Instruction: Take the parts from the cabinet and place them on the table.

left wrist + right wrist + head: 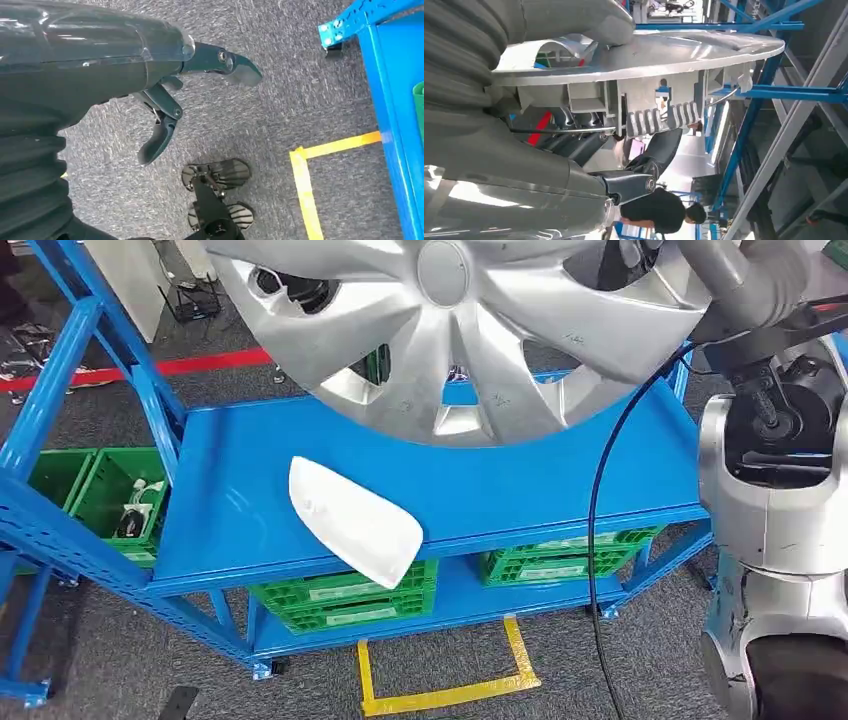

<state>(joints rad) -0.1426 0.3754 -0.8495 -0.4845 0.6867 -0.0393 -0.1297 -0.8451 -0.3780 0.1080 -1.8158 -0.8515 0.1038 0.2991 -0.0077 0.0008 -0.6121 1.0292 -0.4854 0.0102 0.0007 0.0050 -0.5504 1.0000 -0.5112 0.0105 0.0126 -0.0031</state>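
Observation:
A large silver wheel cover (470, 330) hangs tilted high above the blue table top (560, 480), close to my head camera. My right arm enters from the upper right. In the right wrist view my right hand (624, 182) grips the wheel cover's rim (664, 55), thumb on the smooth face and dark fingers (659, 147) on the ribbed back. A white curved shell part (355, 520) lies on the table, overhanging its front edge. My left hand (165, 100) hangs over grey carpet, fingers apart and holding nothing.
Green crates (350, 600) sit on the shelf under the table top, and a green bin (110, 495) stands at the left behind the blue rack frame (60, 410). Yellow tape (450, 690) marks the floor. A black cable (600, 520) hangs at the right. A person (659, 212) stands beyond.

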